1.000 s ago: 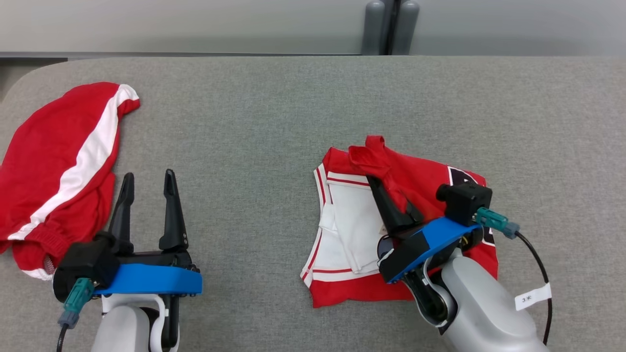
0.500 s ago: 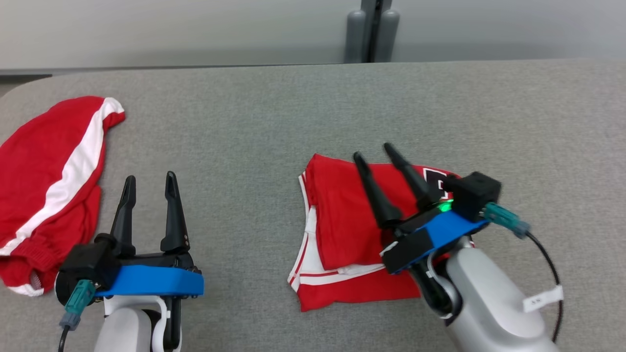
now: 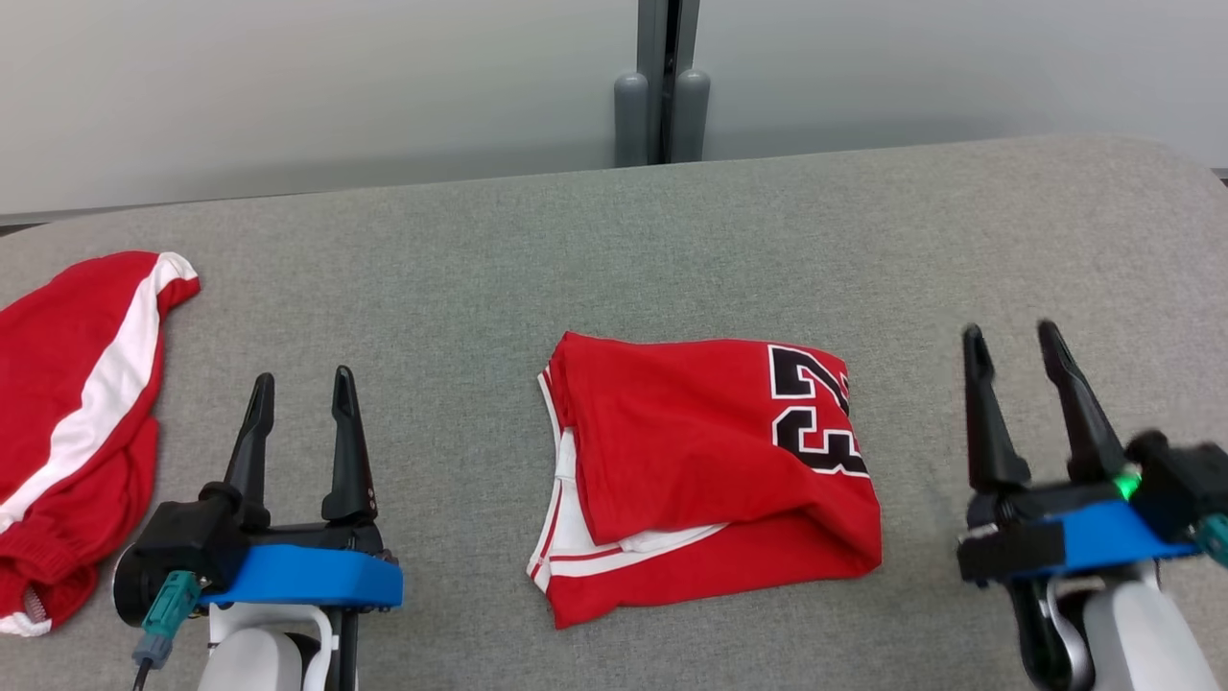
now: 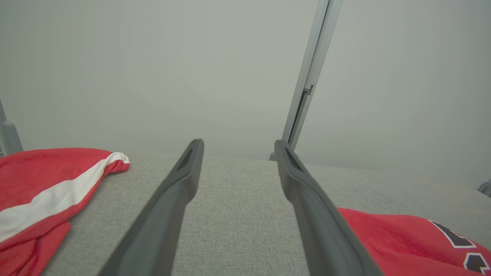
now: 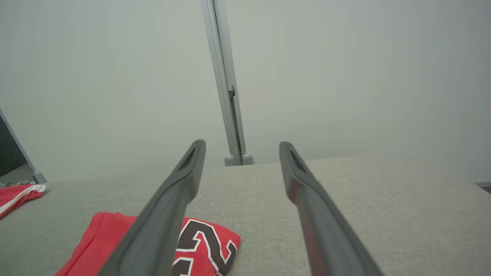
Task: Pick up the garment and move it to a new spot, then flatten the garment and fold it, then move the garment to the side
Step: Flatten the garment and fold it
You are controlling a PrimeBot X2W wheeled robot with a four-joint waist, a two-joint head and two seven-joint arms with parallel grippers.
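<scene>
A red jersey with a black "23", the garment, lies folded in the middle of the grey table, white trim showing at its left edge. It also shows at the lower right of the left wrist view and at the lower left of the right wrist view. My right gripper stands open to the right of the garment, clear of it, with nothing between its fingers. My left gripper is open to the left of the garment, also empty, its fingers over bare table.
A second red garment with a white stripe lies bunched at the table's left edge, close to my left gripper. The grey padded table has rounded corners. Behind it stand a pale wall and a grey post.
My right gripper opened, let go of the garment's flap and drew back to the right. The garment now lies folded over with the "23" on top. The head camera has shifted.
</scene>
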